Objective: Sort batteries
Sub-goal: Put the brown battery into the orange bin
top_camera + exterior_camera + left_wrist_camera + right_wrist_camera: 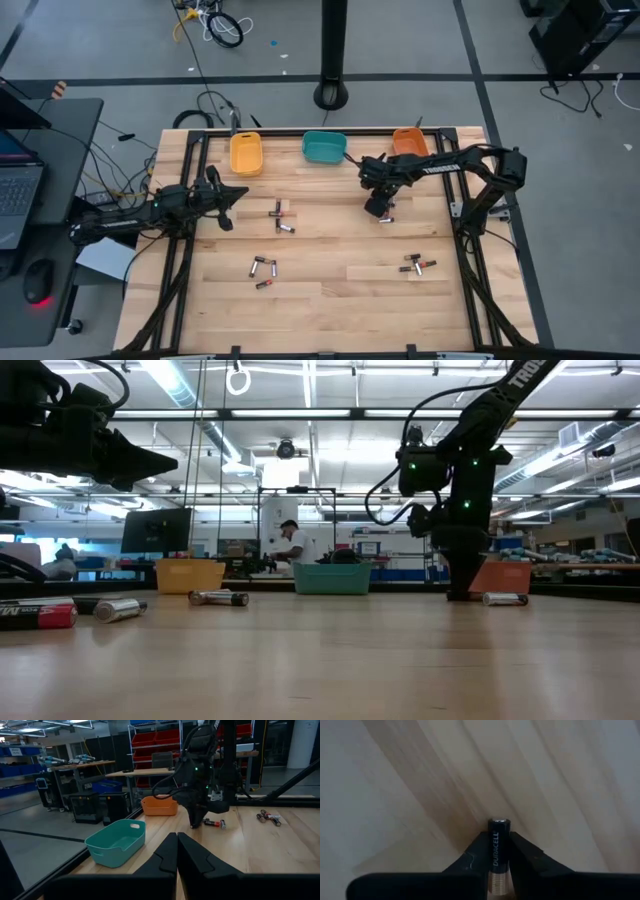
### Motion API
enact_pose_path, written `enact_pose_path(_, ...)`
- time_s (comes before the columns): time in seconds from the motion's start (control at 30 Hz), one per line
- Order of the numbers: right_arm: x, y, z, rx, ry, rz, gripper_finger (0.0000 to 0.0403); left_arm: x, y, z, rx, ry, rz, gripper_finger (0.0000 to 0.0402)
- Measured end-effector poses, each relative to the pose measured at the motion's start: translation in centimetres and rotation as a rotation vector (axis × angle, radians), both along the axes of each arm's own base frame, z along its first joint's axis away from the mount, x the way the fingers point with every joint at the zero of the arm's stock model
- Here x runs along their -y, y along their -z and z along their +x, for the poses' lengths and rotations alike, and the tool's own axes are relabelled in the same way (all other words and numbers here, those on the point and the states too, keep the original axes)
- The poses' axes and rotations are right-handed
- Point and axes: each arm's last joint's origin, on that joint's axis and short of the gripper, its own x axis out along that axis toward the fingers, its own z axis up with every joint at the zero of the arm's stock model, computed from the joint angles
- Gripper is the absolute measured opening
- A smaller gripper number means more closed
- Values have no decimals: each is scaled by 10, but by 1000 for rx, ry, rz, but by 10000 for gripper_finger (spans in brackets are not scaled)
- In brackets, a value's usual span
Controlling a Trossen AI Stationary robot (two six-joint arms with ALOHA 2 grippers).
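Where pincer (499,851) grips: "DURACELL" battery (499,847).

Dark jointed arms, black cabling, green indicator lights, wedge-shaped jaws

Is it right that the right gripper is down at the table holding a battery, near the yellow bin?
Not quite: the right gripper does hold a battery, but the high view shows it nearest the orange bin and teal bin; the yellow bin sits further left.
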Motion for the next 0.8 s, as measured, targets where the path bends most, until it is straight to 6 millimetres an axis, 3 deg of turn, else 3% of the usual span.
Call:
enact_pose_path(0.2, 5, -14, 11, 12, -1, -8, 58, 0, 0, 0, 3, 0, 0, 15)
enact_pose_path(0.47, 17, -61, 28, 26, 59, -20, 58, 0, -1, 0, 8, -2, 0, 15)
enact_pose_path(0.63, 48, -88, 12, -69, 241, -78, 58, 0, -1, 0, 9, -1, -1, 15)
enact_pose_path(0.8, 89, -89, -19, -115, 424, -86, 58, 0, -1, 0, 10, -1, -2, 15)
